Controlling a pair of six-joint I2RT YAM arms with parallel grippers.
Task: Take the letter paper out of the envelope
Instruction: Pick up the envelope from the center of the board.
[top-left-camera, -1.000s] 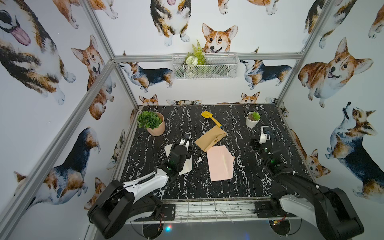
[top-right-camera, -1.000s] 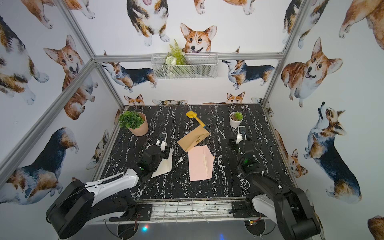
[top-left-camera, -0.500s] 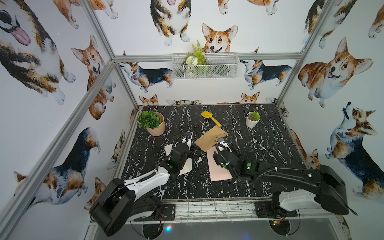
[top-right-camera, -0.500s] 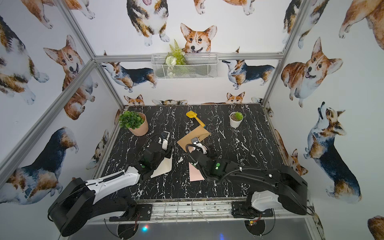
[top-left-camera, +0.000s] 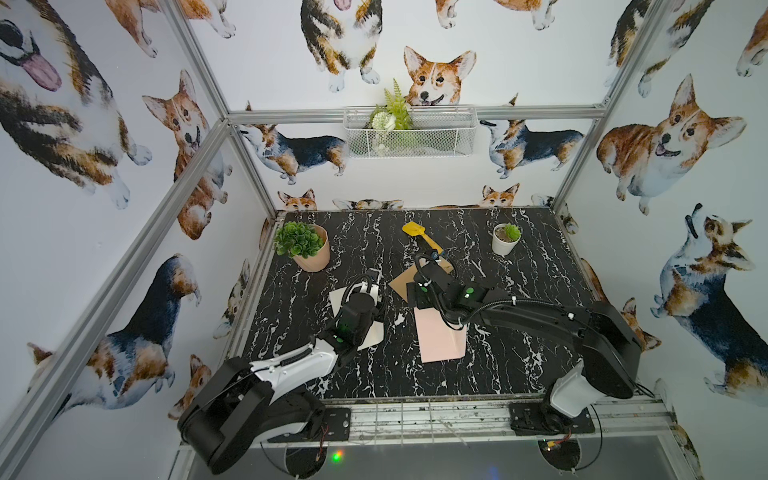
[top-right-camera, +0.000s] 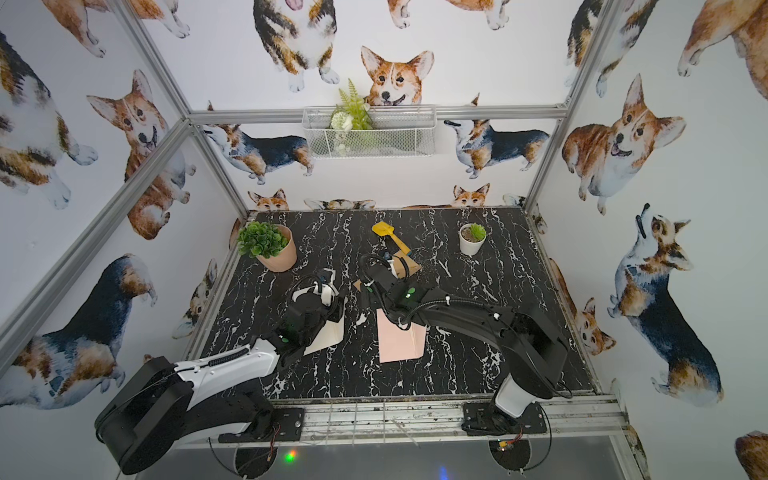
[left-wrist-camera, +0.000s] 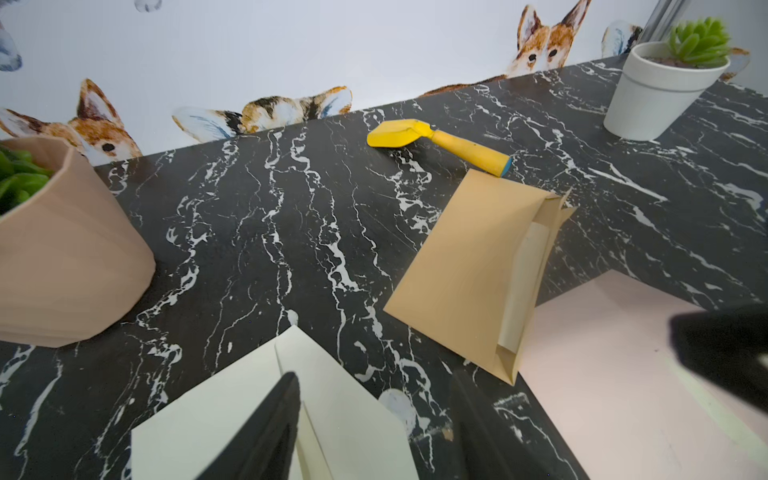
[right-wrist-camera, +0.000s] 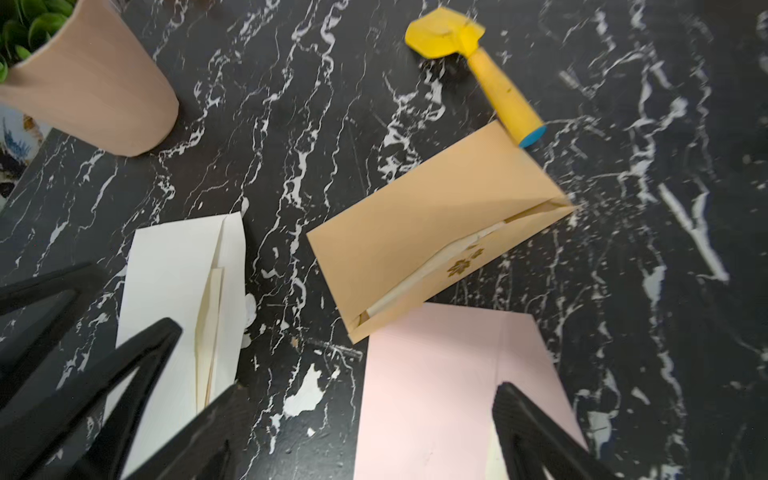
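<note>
tan envelope (right-wrist-camera: 415, 224) lies mid-table touching a pink envelope (right-wrist-camera: 436, 374), mouth agape, cream letter paper (right-wrist-camera: 419, 270) showing inside by a gold flower print. left gripper (left-wrist-camera: 374, 376) and right gripper (right-wrist-camera: 370, 386): jaws spread, empty.

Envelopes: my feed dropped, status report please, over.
Left gripper, right gripper open, empty. Letter paper inside white envelope, brown envelope too. Yellow scoop by brown envelope.

— Is there any writing to read here?
— None. No words, numbers or brand marks are legible in any view.
— Nothing printed at all?
— Only a small gold flower motif (right-wrist-camera: 464, 262) on the tan envelope (right-wrist-camera: 415, 216), beside its open mouth, visible in the right wrist view. It carries no letters.
</note>
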